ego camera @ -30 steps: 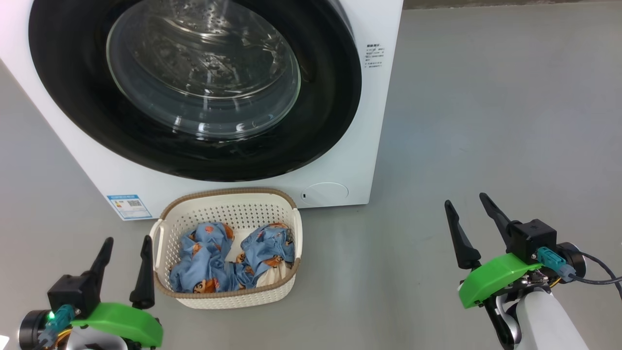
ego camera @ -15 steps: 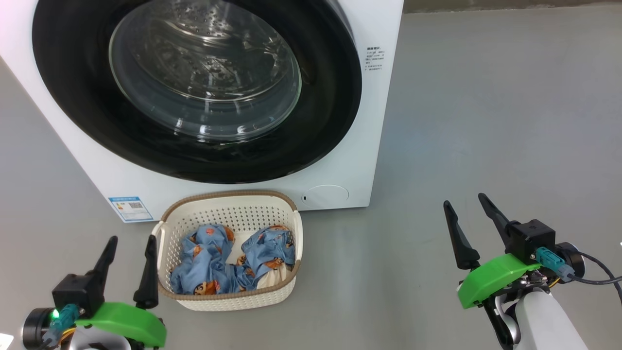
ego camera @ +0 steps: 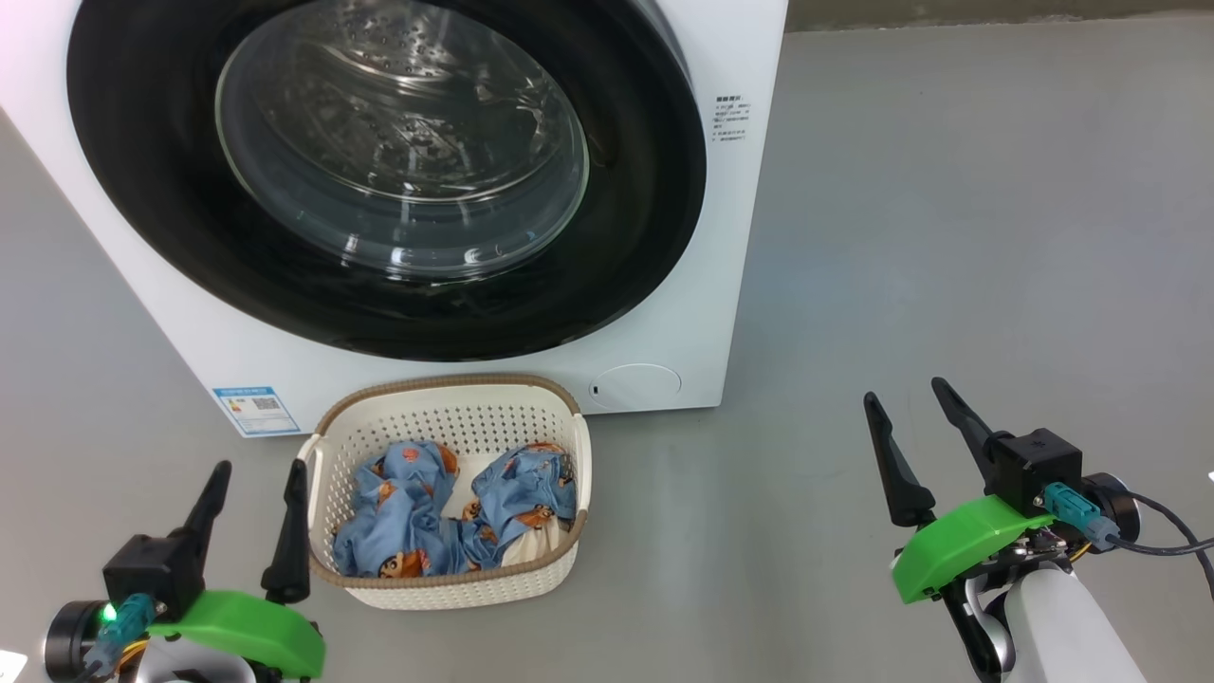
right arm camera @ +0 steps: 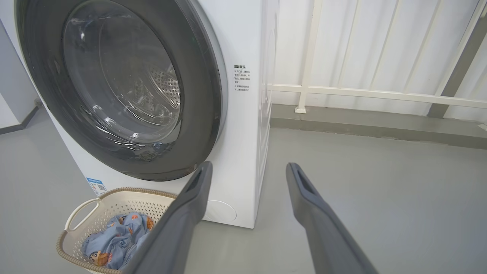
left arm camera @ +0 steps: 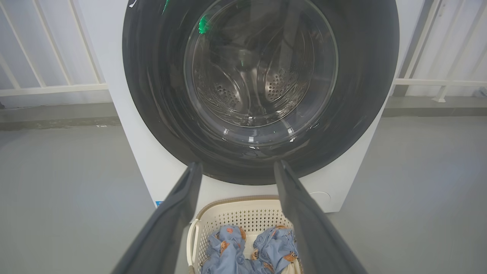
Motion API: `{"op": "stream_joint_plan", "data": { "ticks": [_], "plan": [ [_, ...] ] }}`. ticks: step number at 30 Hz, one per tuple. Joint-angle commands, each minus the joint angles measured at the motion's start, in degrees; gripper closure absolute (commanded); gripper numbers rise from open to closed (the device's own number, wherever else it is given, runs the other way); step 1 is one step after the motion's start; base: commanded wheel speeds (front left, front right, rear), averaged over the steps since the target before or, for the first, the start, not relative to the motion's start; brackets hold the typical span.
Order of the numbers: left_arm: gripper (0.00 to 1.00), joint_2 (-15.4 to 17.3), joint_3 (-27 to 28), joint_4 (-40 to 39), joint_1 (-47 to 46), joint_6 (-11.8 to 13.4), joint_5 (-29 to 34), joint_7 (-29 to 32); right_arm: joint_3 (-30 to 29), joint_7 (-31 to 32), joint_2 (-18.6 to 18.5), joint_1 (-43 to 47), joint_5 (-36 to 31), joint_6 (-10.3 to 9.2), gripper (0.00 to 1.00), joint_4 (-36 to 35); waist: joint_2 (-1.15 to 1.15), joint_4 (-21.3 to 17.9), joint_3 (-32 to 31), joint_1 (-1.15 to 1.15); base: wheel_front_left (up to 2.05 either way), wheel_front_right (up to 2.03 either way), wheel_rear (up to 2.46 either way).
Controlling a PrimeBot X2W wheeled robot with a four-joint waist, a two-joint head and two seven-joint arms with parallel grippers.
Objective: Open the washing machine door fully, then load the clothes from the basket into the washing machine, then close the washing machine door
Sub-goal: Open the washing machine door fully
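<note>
The white washing machine stands ahead with its round black door closed flush against the front, the glass window showing the steel drum behind. Just before it on the floor sits the cream basket holding the crumpled light-blue clothes. My left gripper is open and empty, its tips beside the basket's left handle. My right gripper is open and empty over bare floor right of the machine. The door and basket show between the left fingers; the door and clothes show left of the right fingers.
A blue label is stuck on the machine's lower left front, and a round filter cover at lower right. White railings and a low kerb run behind the machine. Grey floor spreads to the right.
The head camera has tilted slightly, so the machine and basket sit a little lower in the picture. Both grippers stay open and almost still.
</note>
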Motion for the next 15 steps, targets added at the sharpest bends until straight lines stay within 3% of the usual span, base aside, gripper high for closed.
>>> {"op": "stream_joint_plan", "data": {
  "ticks": [1, 15],
  "plan": [
    [0.0, 1.67, 1.69, -1.58, -0.62, -0.08, -0.02, -0.6, 1.34, -0.69, -0.25, -0.57, 0.32, 0.08, 0.0, -1.2, 0.0, -0.02, 0.03, 0.0, 0.0, 0.0, 0.0],
    [0.0, 1.44, 2.37, -1.61, -0.67, -0.09, 0.32, -0.6, 1.24, -0.69, -0.06, -0.65, 0.19, 0.08, 0.0, -1.24, 0.0, 0.01, 0.19, 0.0, 0.0, 0.0, 0.0]
  ]
}}
